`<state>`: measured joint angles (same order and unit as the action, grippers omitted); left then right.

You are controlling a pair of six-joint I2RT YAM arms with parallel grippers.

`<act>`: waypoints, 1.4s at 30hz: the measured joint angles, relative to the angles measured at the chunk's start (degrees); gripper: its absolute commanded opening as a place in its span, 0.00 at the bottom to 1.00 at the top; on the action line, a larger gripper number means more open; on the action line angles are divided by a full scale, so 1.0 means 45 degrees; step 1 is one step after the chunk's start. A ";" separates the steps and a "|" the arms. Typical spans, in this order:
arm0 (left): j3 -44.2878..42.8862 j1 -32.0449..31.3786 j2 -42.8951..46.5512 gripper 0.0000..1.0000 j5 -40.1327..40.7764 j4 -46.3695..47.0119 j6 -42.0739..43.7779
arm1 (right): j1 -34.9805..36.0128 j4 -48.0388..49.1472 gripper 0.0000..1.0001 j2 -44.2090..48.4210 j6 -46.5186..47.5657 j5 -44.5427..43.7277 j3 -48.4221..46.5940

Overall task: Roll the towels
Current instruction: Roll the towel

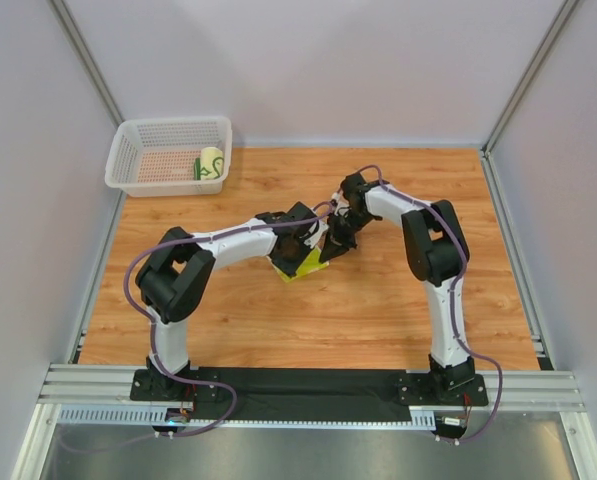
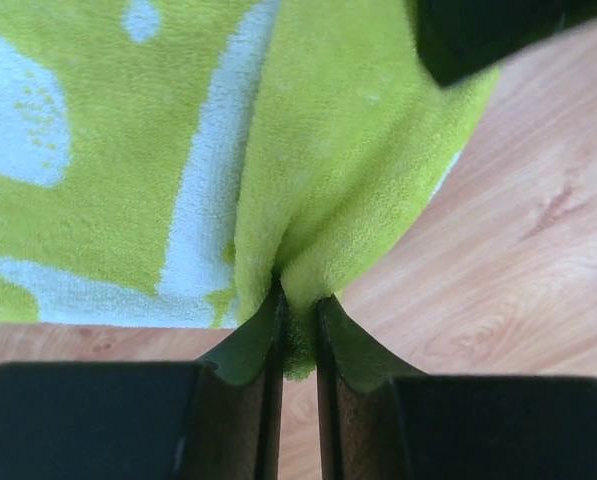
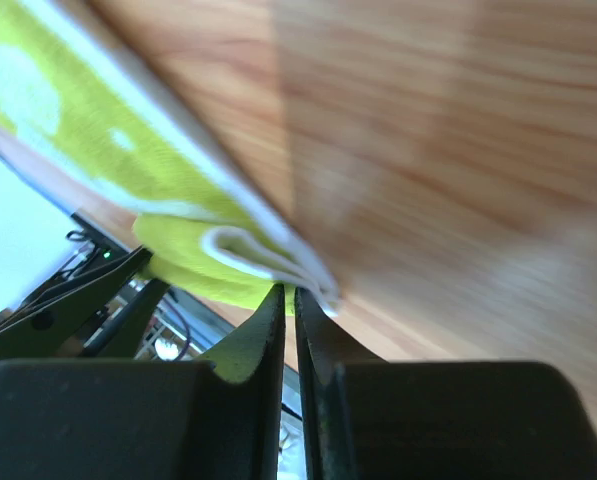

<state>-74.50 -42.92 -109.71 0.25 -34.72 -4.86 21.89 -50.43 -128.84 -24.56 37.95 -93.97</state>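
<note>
Top external view: we saw the wooden desk (image 1: 398, 300), a white basket (image 1: 138, 150) at its far left corner holding a rolled towel (image 1: 211, 160), and a lime towel (image 1: 300, 268) mid-desk; the left gripper (image 2: 298, 300) pinched its fold, the right gripper (image 3: 289, 292) was nearly closed at its edge, and we could not tell whether it held anything

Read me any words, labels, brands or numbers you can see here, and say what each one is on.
None readable. The towel shows only pale blotches and stripes; the basket and the rolled towel in it carry no lettering that can be made out.
</note>
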 measured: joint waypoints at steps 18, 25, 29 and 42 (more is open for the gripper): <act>-0.2399 0.0457 -0.1078 0.12 -0.6479 -0.3711 -0.1248 | -0.2361 -0.1190 0.14 0.1360 0.0699 -0.2215 0.0806; -0.2385 0.1875 -0.1287 0.12 -0.8835 -0.3512 -0.2506 | -0.2346 -0.1341 0.14 0.2249 0.0753 -0.2229 0.1005; -0.1224 0.2657 -0.1375 0.12 -0.9860 -0.2982 -0.3453 | -0.2322 -0.1355 0.14 0.2341 0.0753 -0.2225 0.1200; -0.0209 0.4187 -0.1511 0.14 -1.0987 -0.1851 -0.5921 | -0.2307 -0.1001 0.29 0.2759 0.0792 -0.1379 0.1826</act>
<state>-75.44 -24.08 -116.51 -49.19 -43.05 -31.51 11.51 -54.94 -116.42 -20.99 31.75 -85.76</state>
